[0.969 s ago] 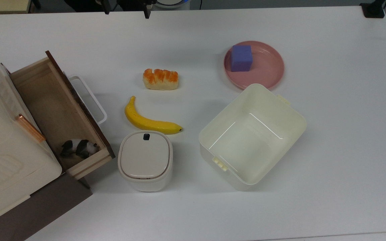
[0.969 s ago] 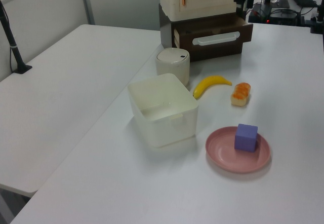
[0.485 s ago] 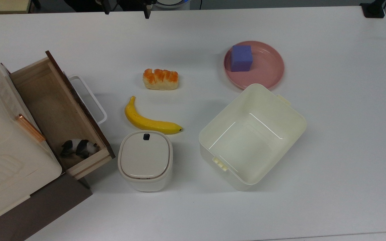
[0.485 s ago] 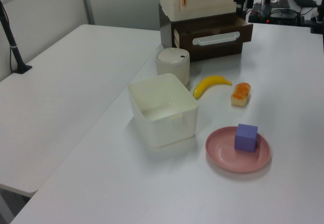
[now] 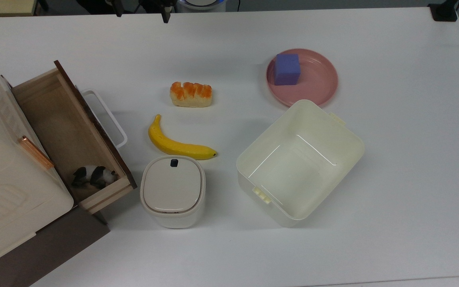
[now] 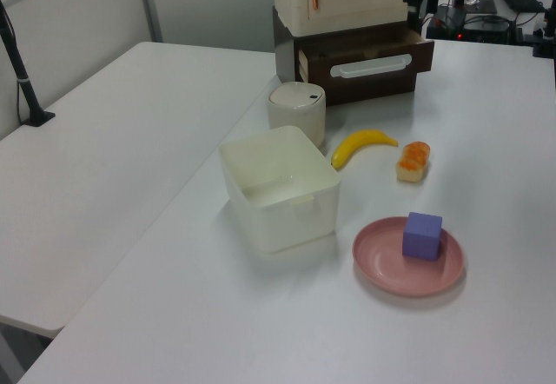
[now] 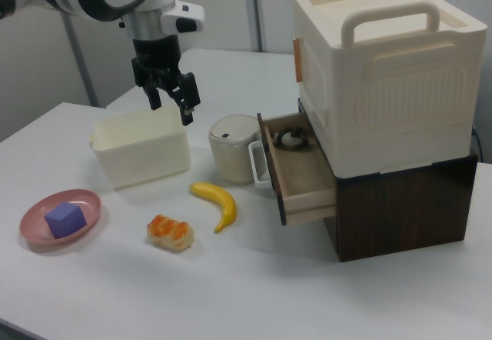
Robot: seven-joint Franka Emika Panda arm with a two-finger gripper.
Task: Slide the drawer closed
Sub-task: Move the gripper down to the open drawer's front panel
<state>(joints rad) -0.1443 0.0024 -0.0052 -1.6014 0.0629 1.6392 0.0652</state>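
Observation:
The drawer (image 5: 63,126) is pulled out of a dark brown cabinet at the top view's left. It is a light wood box with a dark brown front panel (image 7: 271,169) and a white loop handle (image 5: 109,118). A small black-and-white panda toy (image 5: 93,176) lies inside. My gripper (image 7: 170,103) hangs open and empty above the table, well apart from the drawer, to the right view's left of it. In the top view its fingertips (image 5: 165,16) poke in at the upper edge. The drawer front (image 6: 365,64) also faces the left view's camera.
A lidded white bin (image 5: 172,191) stands just beside the drawer front. A banana (image 5: 175,144) and a bread piece (image 5: 191,95) lie nearby. Further to the top view's right are a cream tub (image 5: 300,161) and a pink plate (image 5: 317,83) holding a purple cube (image 5: 287,69). A cream case (image 7: 377,71) tops the cabinet.
My gripper has shifted slightly toward the top view's left along the upper edge. The drawer and the other things have not moved.

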